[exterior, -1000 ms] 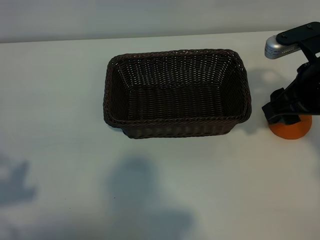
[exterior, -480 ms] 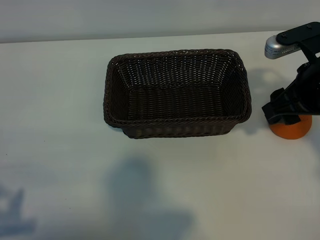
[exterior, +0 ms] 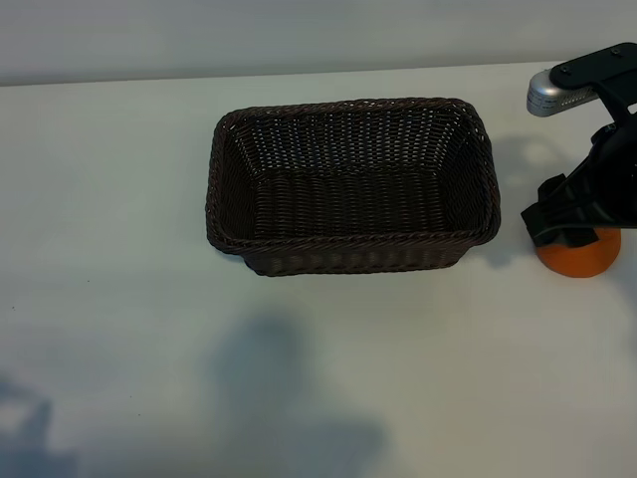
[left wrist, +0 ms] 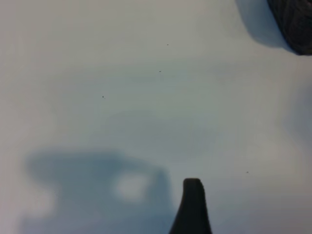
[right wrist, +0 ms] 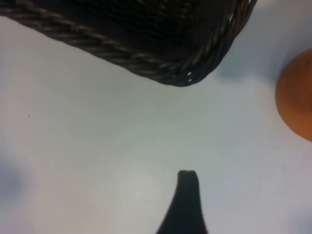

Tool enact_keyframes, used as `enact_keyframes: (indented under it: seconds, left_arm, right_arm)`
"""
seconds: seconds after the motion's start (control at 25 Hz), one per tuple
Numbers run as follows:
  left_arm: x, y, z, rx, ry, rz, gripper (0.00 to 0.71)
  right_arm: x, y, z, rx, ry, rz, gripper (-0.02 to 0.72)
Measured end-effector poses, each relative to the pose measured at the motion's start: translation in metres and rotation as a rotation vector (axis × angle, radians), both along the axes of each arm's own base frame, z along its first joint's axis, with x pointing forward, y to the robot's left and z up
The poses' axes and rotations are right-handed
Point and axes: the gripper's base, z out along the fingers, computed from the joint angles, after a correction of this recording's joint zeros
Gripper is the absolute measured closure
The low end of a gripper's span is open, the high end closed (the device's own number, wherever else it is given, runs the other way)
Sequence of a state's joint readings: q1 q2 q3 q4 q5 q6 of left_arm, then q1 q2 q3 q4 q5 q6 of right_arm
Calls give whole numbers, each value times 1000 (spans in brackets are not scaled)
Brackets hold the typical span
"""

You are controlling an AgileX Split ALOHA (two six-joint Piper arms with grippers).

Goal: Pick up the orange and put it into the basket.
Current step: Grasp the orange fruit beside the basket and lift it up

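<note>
The dark brown woven basket (exterior: 348,184) stands mid-table with nothing in it. The orange (exterior: 582,259) rests on the table just right of the basket, half covered by my right gripper (exterior: 569,221) hanging over it. In the right wrist view the orange (right wrist: 297,95) lies off to one side of the single dark finger (right wrist: 187,200) that shows. It touches nothing, and the basket's corner (right wrist: 185,73) is nearby. The right gripper is open and holds nothing. Only one finger (left wrist: 192,207) of my left gripper shows, over bare table. It is open too.
The white table (exterior: 119,249) spreads wide to the left of the basket and in front of it. A silver part of the right arm (exterior: 552,95) sits at the far right. One basket corner (left wrist: 295,24) shows in the left wrist view.
The shadow at the exterior view's lower left has slid toward the near edge. The right arm, orange and basket have not moved.
</note>
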State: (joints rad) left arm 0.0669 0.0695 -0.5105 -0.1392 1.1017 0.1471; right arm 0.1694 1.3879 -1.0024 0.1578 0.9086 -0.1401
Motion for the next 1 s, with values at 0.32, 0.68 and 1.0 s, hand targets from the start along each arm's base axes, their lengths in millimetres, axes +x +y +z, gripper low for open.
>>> enact_keyframes:
  seconds: [0.32, 0.68, 1.0]
  left_arm:
    - [-11, 0, 1, 8, -95, -82, 114]
    - [-11, 0, 1, 19, -99, -96, 114]
    - [-12, 1, 1, 17, -99, -147, 114]
  right_arm:
    - [18, -5, -12, -27, -45, -134, 110]
    - [52, -9, -71, -116, 27, -259, 110]
    - [65, -26, -93, -139, 28, -378, 110]
